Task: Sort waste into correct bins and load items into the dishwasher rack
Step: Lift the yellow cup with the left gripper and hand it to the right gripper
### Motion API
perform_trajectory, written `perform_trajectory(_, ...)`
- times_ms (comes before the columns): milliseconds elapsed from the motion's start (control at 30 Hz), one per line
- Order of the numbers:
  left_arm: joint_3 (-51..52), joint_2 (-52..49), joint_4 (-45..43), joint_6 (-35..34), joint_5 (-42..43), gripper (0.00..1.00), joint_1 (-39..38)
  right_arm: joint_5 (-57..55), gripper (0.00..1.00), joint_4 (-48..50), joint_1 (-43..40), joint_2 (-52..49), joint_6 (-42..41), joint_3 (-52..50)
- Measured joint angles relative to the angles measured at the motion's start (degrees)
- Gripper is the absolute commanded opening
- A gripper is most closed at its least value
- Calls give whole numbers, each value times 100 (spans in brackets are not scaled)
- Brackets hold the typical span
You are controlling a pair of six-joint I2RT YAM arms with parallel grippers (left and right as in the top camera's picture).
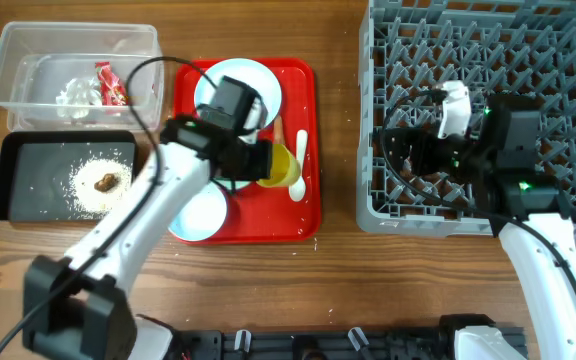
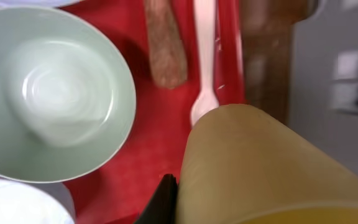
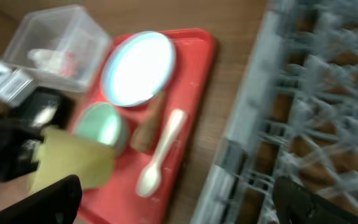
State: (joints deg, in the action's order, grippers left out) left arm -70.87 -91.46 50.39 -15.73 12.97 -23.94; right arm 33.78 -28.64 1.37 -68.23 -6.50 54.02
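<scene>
We're in the loading phase now. The left gripper has its jaws clamped on the yellow cup, which hangs tipped on its side just above the red serving tray, near the tray's right edge. In the left wrist view the cup fills the lower right of the frame, and the white spoon and the brown carrot-shaped piece lie side by side on the tray beyond it. One bowl sits just to the left. The plate is at the far end of the tray and a second bowl at the near end.

Across the counter, the right gripper hovers over the dishwasher rack with its jaws spread wide and nothing between them.

The wrapper and tissue lie in the clear tub, and the crumbs and lump in the black tray.

I'd say the next move is carrying that cup across the gap to the rack, either by a handover to the waiting right arm or by a long reach, then seating it mouth down between the pegs without catching one. The carrot piece is not yet binned.
</scene>
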Motion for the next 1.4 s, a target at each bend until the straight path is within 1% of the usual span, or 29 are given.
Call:
perform_trajectory(33, -2, 96, -74, 0, 584, 4, 304, 348, 100, 216, 11, -101, -46, 0)
perform_trajectory(67, -4, 120, -133, 0, 977, 4, 527, 636, 100, 396, 33, -208, -105, 0)
perform_trajectory(133, -11, 127, -315, 0, 2286, 4, 1123, 1427, 100, 1075, 149, -575, -179, 4)
perform_trajectory(167, -13, 127, -358, 2, 2614, 4, 1250, 1773, 100, 1405, 232, -739, -225, -4)
perform_trajectory(200, -13, 127, -509, 2, 3394, 4, 1460, 2361, 100, 2039, 400, -1082, -348, 13)
perform_trajectory(267, -20, 129, -647, 0, 4212, 4, 1648, 2889, 100, 2769, 581, -1429, -577, -7)
perform_trajectory(300, -20, 131, -761, 0, 4723, 4, 1729, 3248, 100, 3366, 737, -1698, -857, 15)
perform_trajectory(333, -24, 131, -870, 0, 5228, 4, 1757, 3462, 100, 3753, 852, -1836, -1067, 4)
perform_trajectory(367, -24, 131, -935, -2, 5582, 4, 1759, 3663, 100, 4304, 984, -1967, -1338, 2)
perform_trajectory(433, -24, 131, -977, -2, 5934, 4, 1803, 3869, 99, 5056, 1198, -2044, -1722, 4)
perform_trajectory(500, -24, 131, -970, -24, 6220, 4, 1794, 3963, 100, 5292, 1392, -2048, -1941, 4)
perform_trajectory(600, -24, 131, -970, -98, 6365, 4, 1792, 4015, 98, 5372, 1462, -2050, -2118, 4)
perform_trajectory(700, -24, 131, -946, -114, 6452, 4, 1790, 4076, 92, 5698, 1510, -2065, -2240, 2)
perform_trajectory(733, -24, 131, -927, -116, 6457, 4, 1790, 4081, 89, 5873, 1517, -2072, -2293, 2)
perform_trajectory(767, -24, 131, -922, -116, 6472, 4, 1790, 4085, 84, 6063, 1519, -2072, -2387, 2)
perform_trajectory(867, -24, 131, -901, -131, 6494, 4, 1790, 4118, 78, 6492, 1521, -2074, -2662, 2)
perform_trajectory(1067, -24, 131, -901, -131, 6518, 4, 1790, 4113, 68, 6555, 1729, -2076, -2796, 2)
perform_trajectory(1133, -24, 138, -887, -129, 6579, 4, 1790, 4079, 58, 6555, 1779, -2081, -2774, 2)
perform_trajectory(1167, -24, 138, -887, -129, 6590, 4, 1794, 4074, 51, 6557, 1779, -2081, -2776, 4)
perform_trajectory(1233, -24, 138, -887, -129, 6601, 4, 1797, 4076, 50, 6557, 1779, -2081, -2774, 2)
perform_trajectory(1300, -24, 138, -885, -129, 6601, 6, 1797, 4076, 48, 6559, 1779, -2081, -2774, 4)
perform_trajectory(1333, -24, 138, -887, -129, 6599, 10, 1797, 4076, 47, 6559, 1779, -2081, -2774, 2)
perform_trajectory(1367, -24, 138, -890, -131, 6596, 16, 1794, 4079, 44, 6559, 1790, -2081, -2774, 2)
perform_trajectory(1400, -24, 138, -890, -142, 6599, 18, 1784, 4083, 39, 6559, 1812, -2081, -2774, 2)
